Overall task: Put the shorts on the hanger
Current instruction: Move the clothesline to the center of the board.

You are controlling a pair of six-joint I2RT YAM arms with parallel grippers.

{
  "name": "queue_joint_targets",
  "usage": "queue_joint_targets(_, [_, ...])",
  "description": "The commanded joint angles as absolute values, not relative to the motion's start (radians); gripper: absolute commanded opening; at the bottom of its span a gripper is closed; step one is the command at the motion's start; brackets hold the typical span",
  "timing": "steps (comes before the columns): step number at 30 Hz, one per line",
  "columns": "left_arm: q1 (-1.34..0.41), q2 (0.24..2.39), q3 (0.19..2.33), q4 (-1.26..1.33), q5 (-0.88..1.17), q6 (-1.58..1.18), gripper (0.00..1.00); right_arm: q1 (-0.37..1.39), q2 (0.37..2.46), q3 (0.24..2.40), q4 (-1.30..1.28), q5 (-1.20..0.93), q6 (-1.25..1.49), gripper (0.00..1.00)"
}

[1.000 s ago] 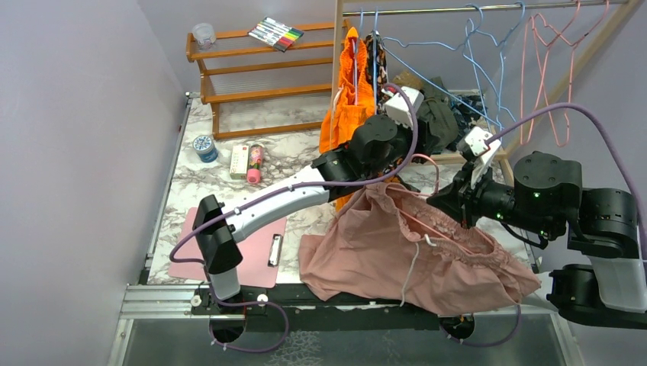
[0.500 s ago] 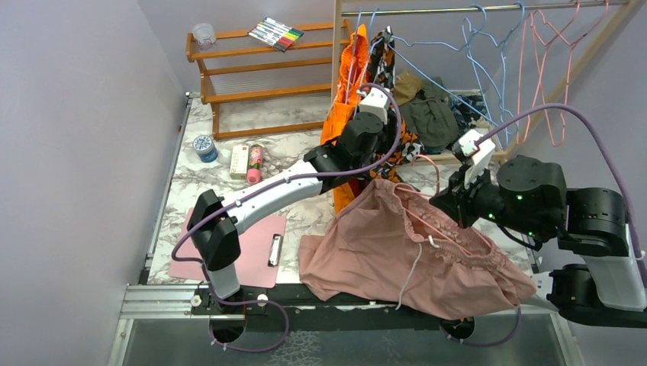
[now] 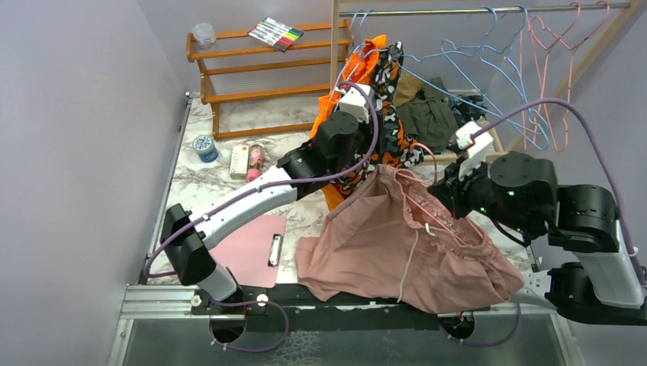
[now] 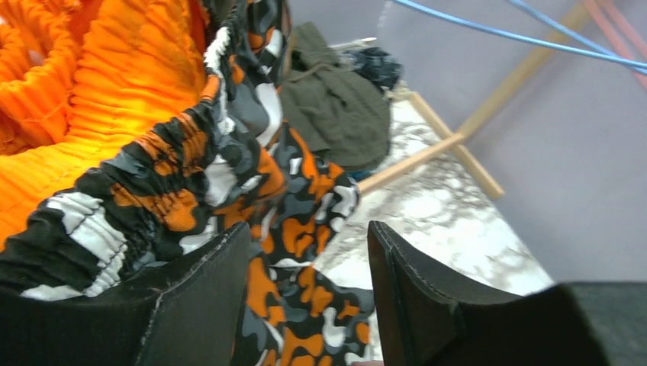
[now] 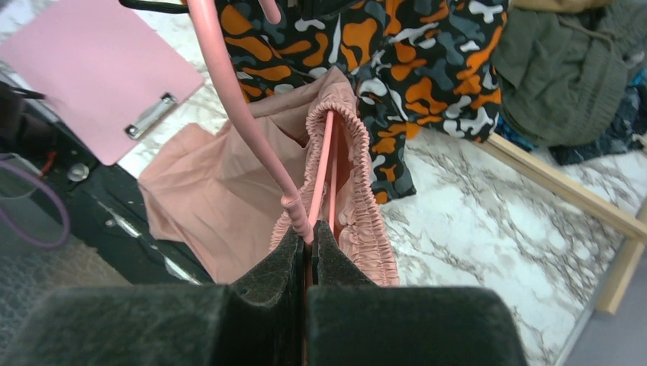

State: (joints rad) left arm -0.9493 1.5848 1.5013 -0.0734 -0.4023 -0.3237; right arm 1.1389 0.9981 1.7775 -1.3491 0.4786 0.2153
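The shorts [image 3: 381,244] sag just below my right claw [image 5: 309,232], waistband threaded on the hanger [image 5: 238,99], whose wire that claw pinches shut. My left claw [image 4: 309,236] stands half open, empty, right at the camouflage garment [image 4: 229,160]; it could snag that, or the waistband could slip off

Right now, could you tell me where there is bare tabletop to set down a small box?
Bare marble lies between the wooden shelf and the tin, box and can, and again between those and the pink clipboard. The centre and right are crowded: the shorts, the camouflage garment and an olive garment cover them.
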Motion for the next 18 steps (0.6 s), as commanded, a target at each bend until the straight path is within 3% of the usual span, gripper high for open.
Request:
queue_joint_targets(1, [-0.944,1.452,1.502,-0.009,-0.160,-0.334,0.62,1.140,0.951,1.805,-1.253,0.392,0.170,0.01])
queue_joint_targets(6, [-0.944,1.276,1.458,0.001,-0.116,-0.275,0.72,1.139,0.941,1.806,-1.248,0.370,0.166,0.01])
queue_joint_targets(11, [-0.940,1.110,1.369,0.024,-0.287,-0.030,0.81,1.139,0.943,1.815,-1.247,0.356,0.147,0.01])
queue_joint_targets(15, [-0.899,1.135,1.412,-0.030,-0.361,0.127,0.84,1.140,0.946,1.808,-1.236,0.352,0.133,0.01])
queue_joint_targets(18, [-0.817,1.204,1.484,-0.077,-0.265,0.109,0.84,1.140,0.942,1.800,-1.227,0.337,0.130,0.01])
